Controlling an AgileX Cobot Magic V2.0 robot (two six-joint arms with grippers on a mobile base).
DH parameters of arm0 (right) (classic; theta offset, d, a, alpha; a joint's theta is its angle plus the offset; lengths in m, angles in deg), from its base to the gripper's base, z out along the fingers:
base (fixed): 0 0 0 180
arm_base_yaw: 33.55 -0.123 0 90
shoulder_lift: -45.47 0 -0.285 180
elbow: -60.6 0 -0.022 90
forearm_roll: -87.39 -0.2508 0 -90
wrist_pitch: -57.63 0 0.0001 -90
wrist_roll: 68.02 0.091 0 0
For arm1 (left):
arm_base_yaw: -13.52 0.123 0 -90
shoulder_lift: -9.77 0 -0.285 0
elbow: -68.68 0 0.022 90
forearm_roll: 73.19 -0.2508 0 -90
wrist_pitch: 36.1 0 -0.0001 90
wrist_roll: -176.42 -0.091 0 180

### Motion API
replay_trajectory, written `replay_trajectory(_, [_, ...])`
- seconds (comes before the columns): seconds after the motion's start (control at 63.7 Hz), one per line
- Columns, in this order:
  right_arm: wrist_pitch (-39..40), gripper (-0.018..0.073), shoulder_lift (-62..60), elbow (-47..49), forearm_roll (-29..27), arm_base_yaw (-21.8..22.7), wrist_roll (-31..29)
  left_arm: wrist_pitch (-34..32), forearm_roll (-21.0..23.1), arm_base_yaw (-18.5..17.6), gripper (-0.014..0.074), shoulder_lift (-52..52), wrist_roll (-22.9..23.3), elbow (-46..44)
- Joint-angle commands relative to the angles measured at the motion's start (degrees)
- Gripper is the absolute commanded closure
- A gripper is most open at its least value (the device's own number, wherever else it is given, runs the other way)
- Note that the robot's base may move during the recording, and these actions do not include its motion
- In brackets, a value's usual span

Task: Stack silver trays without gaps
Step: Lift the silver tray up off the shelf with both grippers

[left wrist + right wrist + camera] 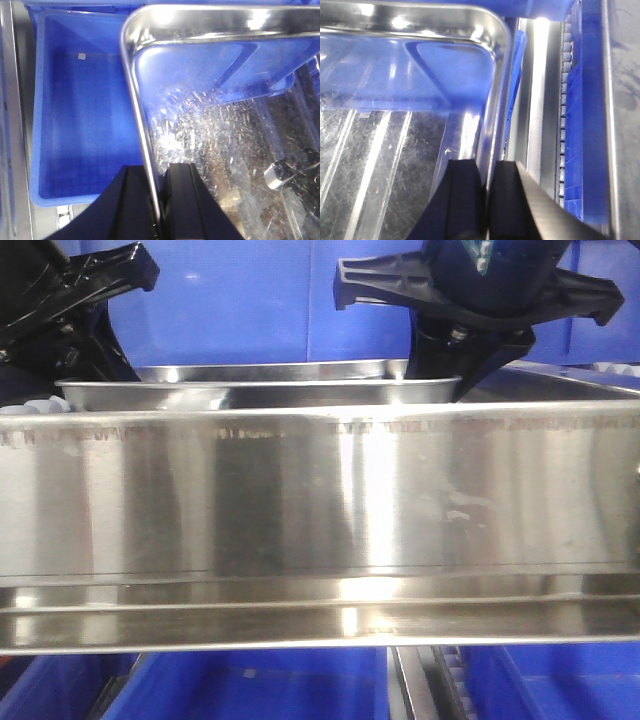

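Observation:
A silver tray (260, 393) sits level just behind the broad steel rail, held at both ends. Beyond its near rim a second shiny rim (270, 369) shows; I cannot tell whether it belongs to this tray or to another. My left gripper (159, 172) is shut on the tray's (215, 125) left rim, one finger outside the wall and one inside. At the other end, my right gripper (487, 167) is shut on the right wall of the tray (395, 145). In the front view the left gripper (105, 355) and right gripper (470, 365) come down onto the tray's two ends.
The steel shelf rail (320, 490) fills the foreground and hides what lies under the tray. An empty blue bin (80, 125) lies below on the left. More blue bins (250, 685) stand under the rail. A steel upright (535, 100) and a blue bin edge (575, 125) are close on the right.

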Motion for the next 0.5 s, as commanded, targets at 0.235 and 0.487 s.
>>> replay_trajectory(0.235, [-3.35, 0.0638, -4.52, 2.95, 2.7, -0.51, -0.96, -2.12, -3.73, 0.0, 0.0615, -7.63, 3.08, -0.83])
replay_trajectory(0.487, [-7.82, 0.0638, -5.89, 7.97, 10.7, -4.75, 2.43, -3.61, -3.73, 0.0, 0.0615, -13.33, 3.53, -0.98])
